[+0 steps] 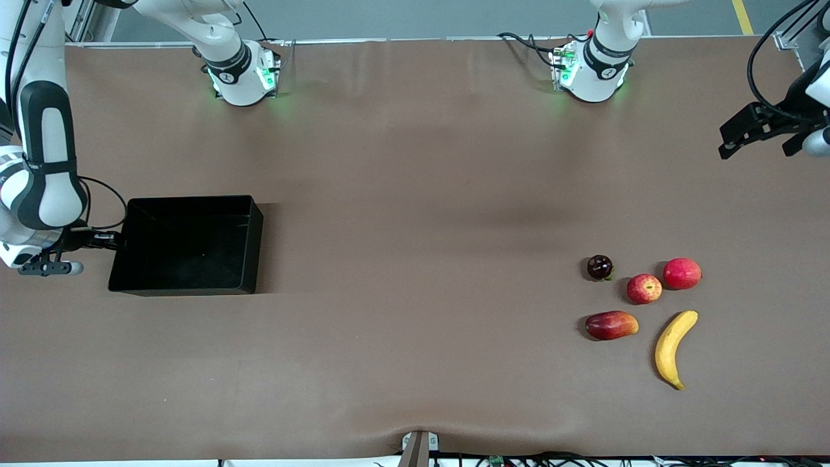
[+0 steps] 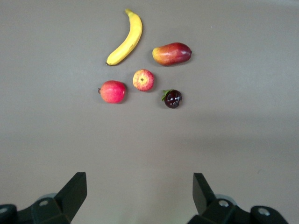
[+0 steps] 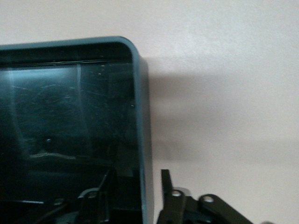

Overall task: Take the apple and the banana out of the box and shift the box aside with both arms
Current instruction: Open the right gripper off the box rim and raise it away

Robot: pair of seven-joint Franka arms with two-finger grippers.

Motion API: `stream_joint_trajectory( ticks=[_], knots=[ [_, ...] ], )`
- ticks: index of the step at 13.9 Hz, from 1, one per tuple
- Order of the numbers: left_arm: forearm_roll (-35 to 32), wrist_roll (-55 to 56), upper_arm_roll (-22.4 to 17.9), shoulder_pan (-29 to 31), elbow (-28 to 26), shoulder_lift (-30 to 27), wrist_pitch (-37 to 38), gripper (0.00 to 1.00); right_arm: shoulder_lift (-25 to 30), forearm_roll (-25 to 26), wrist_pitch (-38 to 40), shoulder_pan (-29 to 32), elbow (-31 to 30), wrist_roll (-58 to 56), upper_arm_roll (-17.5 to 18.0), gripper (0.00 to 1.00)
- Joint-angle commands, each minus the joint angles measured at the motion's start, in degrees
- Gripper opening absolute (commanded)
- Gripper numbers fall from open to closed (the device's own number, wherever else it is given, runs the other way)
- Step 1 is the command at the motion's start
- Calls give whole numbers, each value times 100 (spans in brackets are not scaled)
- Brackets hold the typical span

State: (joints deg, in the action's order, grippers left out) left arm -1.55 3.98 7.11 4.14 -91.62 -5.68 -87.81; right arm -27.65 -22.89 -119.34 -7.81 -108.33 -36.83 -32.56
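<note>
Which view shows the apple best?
Left wrist view: the apple sits large and unobstructed among the other fruits, its yellowish patches plain. The front view shows it small. The right wrist view shows only the box.

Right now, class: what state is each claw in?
Left claw: open, empty, over bare table.
Right claw: fingers straddle the black box's wall; partly open; whether opening or closing cannot be told.

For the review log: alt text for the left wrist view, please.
Five fruits lie loosely clustered on the brown table: a banana, mango-like fruit, apple, plain red fruit and small dark fruit. The open left gripper hovers short of them.
</note>
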Motion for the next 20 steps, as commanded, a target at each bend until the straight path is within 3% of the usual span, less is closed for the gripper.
stream_joint_trajectory(
  ticks=[1,4,8,10,13,17,20],
  knots=[
    [128,217,-52,-89,-181,-241,176,100,31,-75,1013,-36,836,-166,-22,100],
    [128,349,36,-203,-243,-232,194,100,23,-84,1738,-71,1855,-350,39,100],
    [128,358,124,-203,-330,-171,71,100,40,688,2528,-362,3113,-598,258,100],
    [120,358,167,-212,-330,-171,44,100,101,778,2722,-292,3798,-597,408,100],
    [111,358,256,-195,-322,-171,-26,100,618,813,3626,-3,3977,-501,1057,100],
    [32,358,256,-203,-322,-13,-237,100,1234,1093,4356,271,3916,1148,1577,100],
    [-73,358,256,-160,-322,-12,-246,100,1699,1356,4559,508,3583,2141,2217,100]
  ],
)
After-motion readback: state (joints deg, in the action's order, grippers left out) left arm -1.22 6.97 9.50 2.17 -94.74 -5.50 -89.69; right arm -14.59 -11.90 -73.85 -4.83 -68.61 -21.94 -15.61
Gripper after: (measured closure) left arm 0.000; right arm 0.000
